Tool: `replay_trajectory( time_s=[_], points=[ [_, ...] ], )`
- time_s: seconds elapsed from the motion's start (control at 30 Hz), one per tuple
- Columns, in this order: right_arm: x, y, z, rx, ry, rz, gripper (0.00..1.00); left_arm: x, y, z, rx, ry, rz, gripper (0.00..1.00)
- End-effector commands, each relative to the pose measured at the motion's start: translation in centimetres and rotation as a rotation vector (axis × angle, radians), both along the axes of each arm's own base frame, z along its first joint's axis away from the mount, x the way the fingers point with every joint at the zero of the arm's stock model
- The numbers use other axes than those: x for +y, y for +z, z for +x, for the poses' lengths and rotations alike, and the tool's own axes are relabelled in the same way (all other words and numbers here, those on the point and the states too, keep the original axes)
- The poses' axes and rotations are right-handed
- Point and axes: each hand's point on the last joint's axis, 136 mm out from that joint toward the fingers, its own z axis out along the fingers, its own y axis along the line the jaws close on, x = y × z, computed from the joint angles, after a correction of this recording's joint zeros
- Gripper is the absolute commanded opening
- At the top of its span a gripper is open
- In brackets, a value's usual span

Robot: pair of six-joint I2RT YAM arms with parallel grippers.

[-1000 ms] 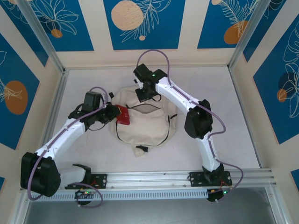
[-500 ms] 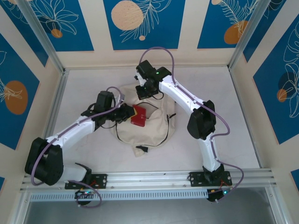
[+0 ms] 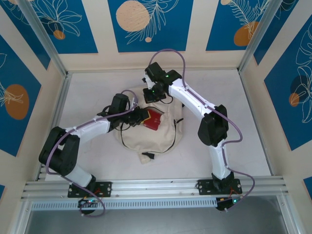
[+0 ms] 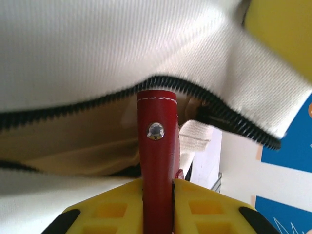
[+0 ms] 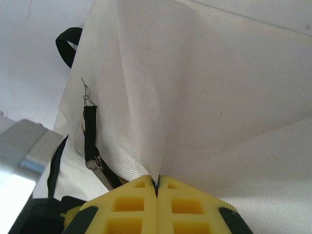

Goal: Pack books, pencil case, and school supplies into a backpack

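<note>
The cream backpack [image 3: 148,139] lies mid-table with its black-zippered mouth held apart. My left gripper [image 3: 142,117] is shut on the dark-red pencil case [image 3: 154,120], which hangs over that mouth. In the left wrist view the pencil case [image 4: 157,141] stands edge-on between the yellow fingers [image 4: 204,204], its snap end at the zipper edge of the backpack [image 4: 122,44]. My right gripper [image 3: 152,95] is at the bag's far rim. In its wrist view, the right gripper [image 5: 157,183] is shut on a pinched fold of backpack fabric [image 5: 204,97]. The books and other school supplies are hidden.
A black strap with a metal ring [image 5: 90,134] hangs from the bag beside the right fingers. White table [image 3: 234,122] lies bare to the right and left of the bag. An aluminium rail [image 3: 156,186] runs along the near edge, and walls close in the other sides.
My left gripper has carried the pencil case rightward, from the bag's left edge to over its open mouth. The right gripper has shifted slightly back and stays pinched on the rim.
</note>
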Motion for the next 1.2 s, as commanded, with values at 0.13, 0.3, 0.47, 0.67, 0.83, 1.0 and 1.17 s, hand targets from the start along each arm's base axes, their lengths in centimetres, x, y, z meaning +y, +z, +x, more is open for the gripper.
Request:
replay_trajectory(
  time_s=[0.13, 0.3, 0.47, 0.67, 0.83, 1.0, 1.17],
  points=[
    [0.1, 4.5, -0.7, -0.024, -0.034, 0.155, 0.05, 1.0, 0.9, 3.9, -0.067, 0.210, -0.010, 0.17],
    [-0.1, 4.3, -0.8, -0.007, -0.053, 0.170, 0.05, 1.6, 0.9, 4.9, -0.097, 0.295, -0.039, 0.15],
    [-0.3, 4.0, -0.7, 0.005, -0.069, 0.178, 0.04, 1.4, 0.2, 4.4, -0.065, 0.268, -0.019, 0.30],
    [-0.7, 3.7, -0.4, 0.016, -0.090, 0.181, 0.04, 3.9, -0.7, 2.1, -0.037, 0.291, 0.098, 0.59],
    [-1.0, 3.0, -0.3, 0.031, -0.094, 0.176, 0.04, 5.7, -1.1, -0.2, -0.005, 0.280, 0.185, 0.69],
    [-1.1, 2.8, -0.4, 0.040, -0.097, 0.178, 0.04, 6.4, -2.6, -2.4, 0.063, 0.265, 0.208, 0.70],
    [-0.9, 2.7, -0.5, 0.045, -0.095, 0.181, 0.04, 5.4, -2.1, -3.3, 0.069, 0.232, 0.121, 0.58]
  ],
)
